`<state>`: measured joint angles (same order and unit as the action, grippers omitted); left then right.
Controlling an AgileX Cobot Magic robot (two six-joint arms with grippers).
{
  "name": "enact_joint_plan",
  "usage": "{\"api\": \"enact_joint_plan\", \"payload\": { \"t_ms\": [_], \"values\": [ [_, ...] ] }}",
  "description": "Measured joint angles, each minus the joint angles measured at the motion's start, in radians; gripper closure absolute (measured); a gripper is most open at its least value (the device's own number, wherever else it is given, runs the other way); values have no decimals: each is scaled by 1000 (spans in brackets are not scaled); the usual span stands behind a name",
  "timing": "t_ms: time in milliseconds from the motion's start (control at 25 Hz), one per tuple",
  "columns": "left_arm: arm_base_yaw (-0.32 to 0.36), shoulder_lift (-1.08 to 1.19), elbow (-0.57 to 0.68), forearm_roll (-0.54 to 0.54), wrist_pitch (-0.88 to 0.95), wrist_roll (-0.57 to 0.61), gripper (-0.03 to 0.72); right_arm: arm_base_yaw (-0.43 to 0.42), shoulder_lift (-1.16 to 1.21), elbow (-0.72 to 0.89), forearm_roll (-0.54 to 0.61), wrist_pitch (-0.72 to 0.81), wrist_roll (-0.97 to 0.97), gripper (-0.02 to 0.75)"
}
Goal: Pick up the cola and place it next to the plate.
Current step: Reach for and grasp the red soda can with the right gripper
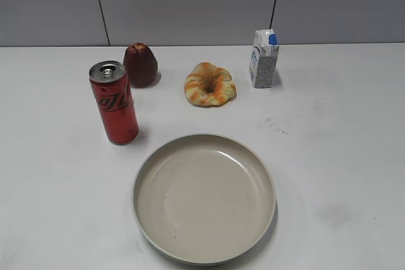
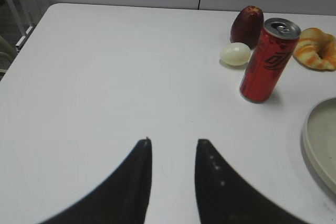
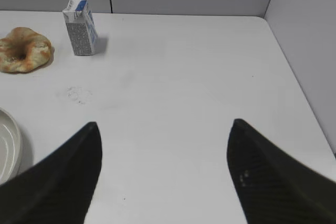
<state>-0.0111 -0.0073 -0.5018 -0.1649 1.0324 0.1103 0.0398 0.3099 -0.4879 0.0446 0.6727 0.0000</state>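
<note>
The cola (image 2: 269, 60), tall and slim, may topple if the left gripper (image 2: 173, 145), jaws narrowly parted (the right gripper (image 3: 163, 127) gapes wide), clips it off-centre.

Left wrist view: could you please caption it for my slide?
Open left gripper hovers over the white table, away from the upright cola standing near the plate.
</note>
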Motion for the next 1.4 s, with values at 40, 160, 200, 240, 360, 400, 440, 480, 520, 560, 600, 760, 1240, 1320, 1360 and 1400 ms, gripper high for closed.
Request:
{"api": "enact_joint_plan", "payload": {
  "t_ms": [40, 160, 200, 240, 360, 400, 440, 480, 520, 560, 600, 760, 1240, 1320, 1360, 1400],
  "values": [
    [0, 0, 0, 0, 0, 0, 461, 0, 50, 0, 24, -32, -16, 174],
    [0, 0, 0, 0, 0, 0, 461, 0, 245, -11, 139, -99, -94, 174],
    [0, 0, 0, 0, 0, 0, 461, 0, 302, -21, 183, -107, -121, 174],
    [0, 0, 0, 0, 0, 0, 461, 0, 370, -36, 239, -111, -155, 174],
    [0, 0, 0, 0, 0, 0, 461, 0, 557, -105, 395, -101, -260, 174],
    [0, 0, 0, 0, 0, 0, 461, 0, 623, -139, 445, -81, -296, 174],
    [0, 0, 0, 0, 0, 0, 461, 0, 676, -176, 492, -56, -323, 174],
    [0, 0, 0, 0, 0, 0, 461, 0, 739, -210, 525, -23, -347, 174],
    [0, 0, 0, 0, 0, 0, 461, 1, 811, -261, 561, 15, -361, 174],
    [0, 0, 0, 0, 0, 0, 461, 7, 859, -299, 576, 47, -369, 174],
    [0, 0, 0, 0, 0, 0, 461, 20, 905, -347, 583, 80, -373, 174],
    [0, 0, 0, 0, 0, 0, 461, 155, 1080, -520, 574, 139, -379, 174],
    [0, 0, 0, 0, 0, 0, 461, 677, 1527, -1133, 164, 147, -158, 174],
    [0, 0, 0, 0, 0, 0, 461, 732, 1597, -1237, 125, 161, -133, 159],
    [0, 0, 0, 0, 0, 0, 461, 750, 1635, -1292, 116, 169, -121, 141],
    [0, 0, 0, 0, 0, 0, 461, 767, 1667, -1343, 110, 178, -117, 121]
  ]
}}
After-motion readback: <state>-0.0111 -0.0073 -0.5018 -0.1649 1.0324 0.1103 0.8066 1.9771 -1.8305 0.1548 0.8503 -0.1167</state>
